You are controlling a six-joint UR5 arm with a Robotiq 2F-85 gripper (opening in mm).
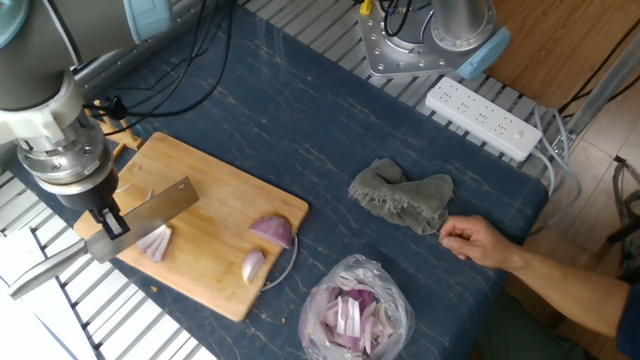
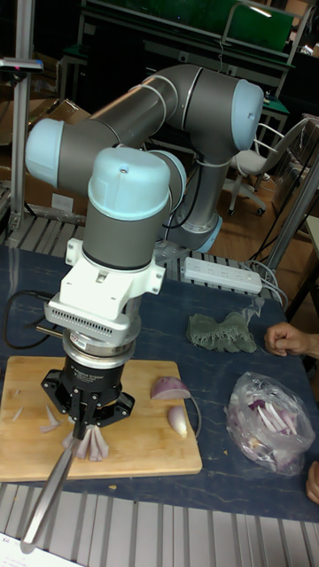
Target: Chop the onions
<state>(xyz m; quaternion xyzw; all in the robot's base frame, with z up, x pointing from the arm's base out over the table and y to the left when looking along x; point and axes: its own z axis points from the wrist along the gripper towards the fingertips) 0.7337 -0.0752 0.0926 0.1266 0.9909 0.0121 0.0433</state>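
Observation:
My gripper (image 1: pixel 106 218) (image 2: pixel 84 420) is shut on a knife (image 1: pixel 150 212), its broad blade lying across the left part of the wooden cutting board (image 1: pixel 215 205) (image 2: pixel 142 447). The knife handle (image 2: pixel 46 494) sticks out past the board's near edge. A cut onion piece (image 1: pixel 156 242) (image 2: pixel 90 446) lies right under the blade. A larger purple onion wedge (image 1: pixel 272 231) (image 2: pixel 168 387) and a smaller pale one (image 1: pixel 253 265) (image 2: pixel 179 420) sit at the board's right end. A few thin slivers (image 2: pixel 49 416) lie left of the gripper.
A clear plastic bag (image 1: pixel 355 310) (image 2: pixel 266 423) of onion slices lies right of the board. A grey-green cloth (image 1: pixel 403 198) (image 2: pixel 221 331) is beyond it, with a person's hand (image 1: pixel 478 242) (image 2: pixel 288 338) beside it. A white power strip (image 1: pixel 482 117) and the arm base (image 1: pixel 420 40) are at the back.

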